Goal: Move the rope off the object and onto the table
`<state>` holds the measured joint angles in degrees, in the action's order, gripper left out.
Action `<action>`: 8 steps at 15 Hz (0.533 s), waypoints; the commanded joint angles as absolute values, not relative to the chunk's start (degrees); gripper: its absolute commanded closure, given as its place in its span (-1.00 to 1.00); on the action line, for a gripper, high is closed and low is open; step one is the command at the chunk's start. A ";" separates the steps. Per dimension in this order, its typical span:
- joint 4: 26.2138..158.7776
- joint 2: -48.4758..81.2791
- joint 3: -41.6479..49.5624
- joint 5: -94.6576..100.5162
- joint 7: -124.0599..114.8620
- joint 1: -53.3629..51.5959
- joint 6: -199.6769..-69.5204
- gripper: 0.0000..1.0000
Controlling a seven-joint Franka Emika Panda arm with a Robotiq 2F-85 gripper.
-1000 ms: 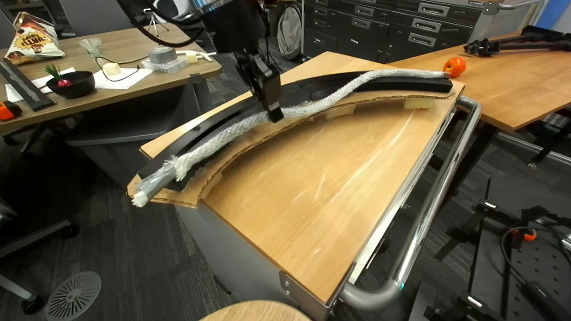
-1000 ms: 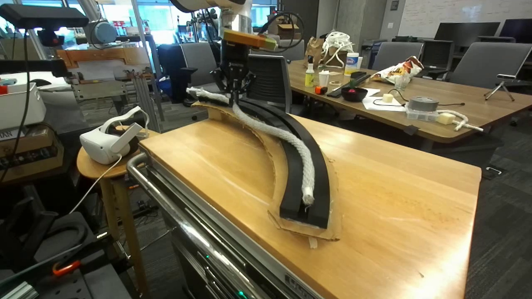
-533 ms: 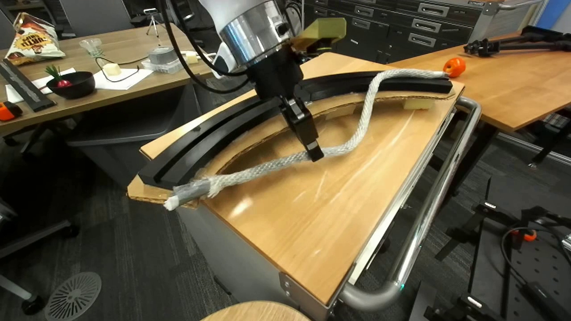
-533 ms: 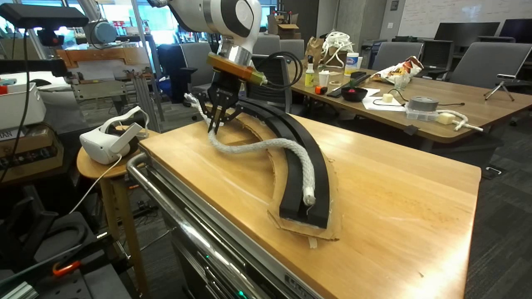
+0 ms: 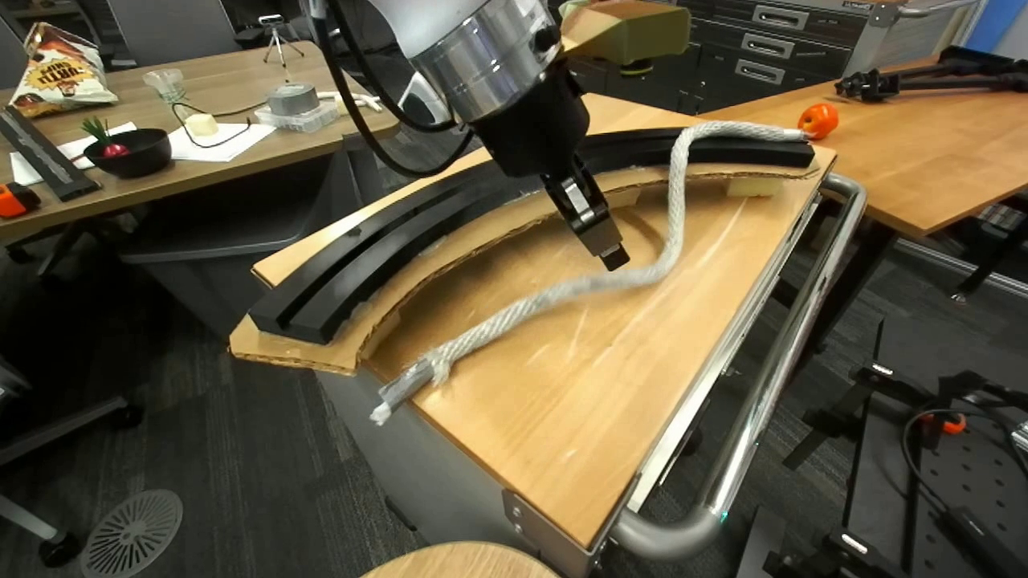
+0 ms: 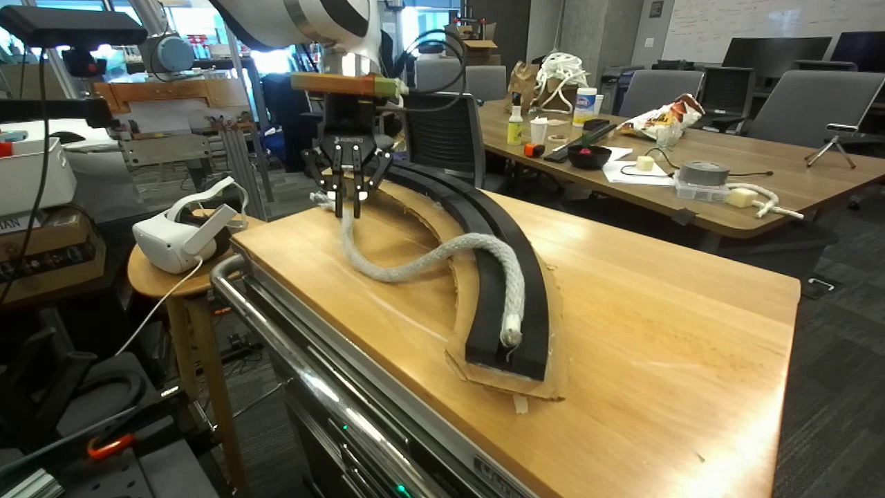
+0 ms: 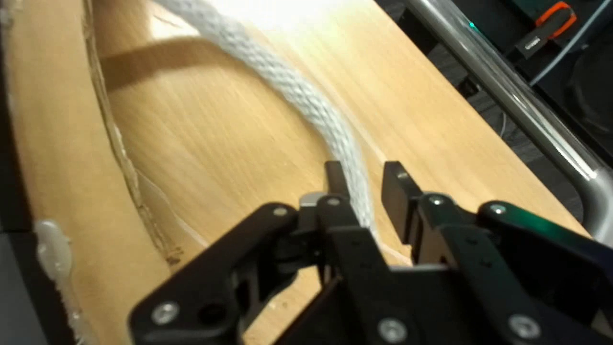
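The pale rope shows in both exterior views. One end lies on the black arc, which also shows in an exterior view. From there the rope bends over the arc's inner edge down to the wooden table. Its grey-taped end pokes past a table edge. My gripper is open just above the rope's middle, seen in an exterior view. In the wrist view the rope runs between the parted fingers, with a gap on the right finger's side.
Brown cardboard sits under the arc, raised on small blocks. A shiny metal rail runs along one table edge. An orange item is on a neighbouring desk near the rope's far end. A white headset stands on a stool.
My gripper carried the rope's middle and taped end off the arc toward the inner table area, then opened, letting it go. The other rope end stayed on the arc.
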<state>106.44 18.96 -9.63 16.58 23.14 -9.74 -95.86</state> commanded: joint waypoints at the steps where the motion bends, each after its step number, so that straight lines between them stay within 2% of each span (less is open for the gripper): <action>1: 109.67 13.43 -10.58 25.30 23.28 -12.07 -95.01 -0.19; 2: 108.16 16.19 -10.58 21.50 22.74 -11.02 -95.51 0.17; 4: 108.50 14.87 -10.87 23.75 22.76 -11.81 -95.32 -0.14; 5: 108.51 14.74 -10.88 23.95 22.79 -11.86 -95.30 -0.69; 6: 109.34 14.53 -11.16 28.55 27.55 -12.58 -92.57 -0.69; 8: 111.74 13.29 -10.93 32.91 29.79 -12.39 -91.91 -0.90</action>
